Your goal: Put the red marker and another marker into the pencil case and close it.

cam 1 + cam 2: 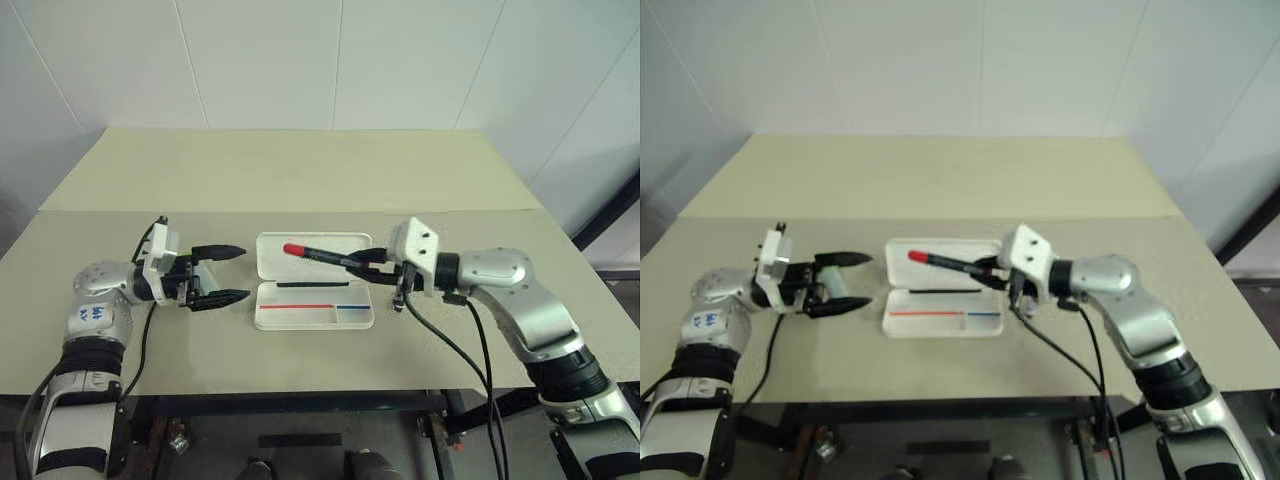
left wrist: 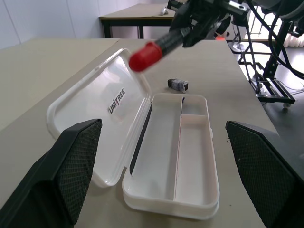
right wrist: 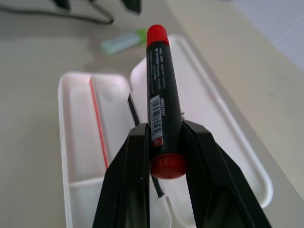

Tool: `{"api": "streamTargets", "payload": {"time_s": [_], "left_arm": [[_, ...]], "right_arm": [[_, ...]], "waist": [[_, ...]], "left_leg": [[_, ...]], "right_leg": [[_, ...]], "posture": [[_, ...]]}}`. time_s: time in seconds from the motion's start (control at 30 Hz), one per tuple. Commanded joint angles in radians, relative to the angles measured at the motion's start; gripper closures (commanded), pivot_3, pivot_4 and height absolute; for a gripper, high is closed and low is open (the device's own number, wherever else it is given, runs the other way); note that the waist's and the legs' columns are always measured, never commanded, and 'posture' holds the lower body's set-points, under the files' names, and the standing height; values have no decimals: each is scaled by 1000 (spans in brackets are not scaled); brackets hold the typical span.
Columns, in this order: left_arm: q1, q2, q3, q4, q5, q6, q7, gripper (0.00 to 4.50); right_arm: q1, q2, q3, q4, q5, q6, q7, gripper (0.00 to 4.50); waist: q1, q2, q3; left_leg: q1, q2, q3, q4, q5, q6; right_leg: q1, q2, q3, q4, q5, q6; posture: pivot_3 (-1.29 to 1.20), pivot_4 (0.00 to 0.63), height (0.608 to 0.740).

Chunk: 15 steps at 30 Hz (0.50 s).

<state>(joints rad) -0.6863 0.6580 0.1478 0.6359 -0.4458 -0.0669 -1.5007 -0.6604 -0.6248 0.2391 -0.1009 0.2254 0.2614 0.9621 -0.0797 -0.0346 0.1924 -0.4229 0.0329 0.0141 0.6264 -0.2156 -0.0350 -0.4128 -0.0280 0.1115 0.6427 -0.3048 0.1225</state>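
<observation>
Right gripper (image 1: 362,266): clenched on black red-capped marker (image 1: 318,254)
Beneath gripper: open white plastic pencil case (image 1: 312,317)
Advice: lower over tray, level marker, then release

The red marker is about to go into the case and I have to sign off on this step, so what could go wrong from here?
1. The right gripper holds the red marker near one end, slanted over the open lid rather than the tray; released here, it would probably land on the lid or roll out.
2. The pencil case lies loose on the table; a low pass might push it.
3. The green marker lies by the left gripper, which is open, and could be knocked away.
</observation>
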Motion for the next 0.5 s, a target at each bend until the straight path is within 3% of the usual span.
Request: {"api": "streamTargets", "payload": {"time_s": [0.03,0.23,0.5], "left_arm": [[17,17,22,-35,-26,2,-48,0],[50,13,24,-85,-36,27,-30,0],[62,6,20,-125,-44,56,-16,0]], "right_arm": [[-49,39,28,52,-54,-95,19,3871],[-107,73,103,221,-196,-299,38,3871],[-146,126,112,364,-258,-439,52,3871]], "waist": [[-1,0,0],[-2,0,0],[-4,0,0]], "left_leg": [[0,0,0,0,0,0],[0,0,0,1,0,0],[0,0,0,1,0,0]], "right_leg": [[0,0,0,0,0,0],[0,0,0,2,0,0],[0,0,0,2,0,0]], "posture": [[0,150,740],[0,150,740],[0,150,740]]}}
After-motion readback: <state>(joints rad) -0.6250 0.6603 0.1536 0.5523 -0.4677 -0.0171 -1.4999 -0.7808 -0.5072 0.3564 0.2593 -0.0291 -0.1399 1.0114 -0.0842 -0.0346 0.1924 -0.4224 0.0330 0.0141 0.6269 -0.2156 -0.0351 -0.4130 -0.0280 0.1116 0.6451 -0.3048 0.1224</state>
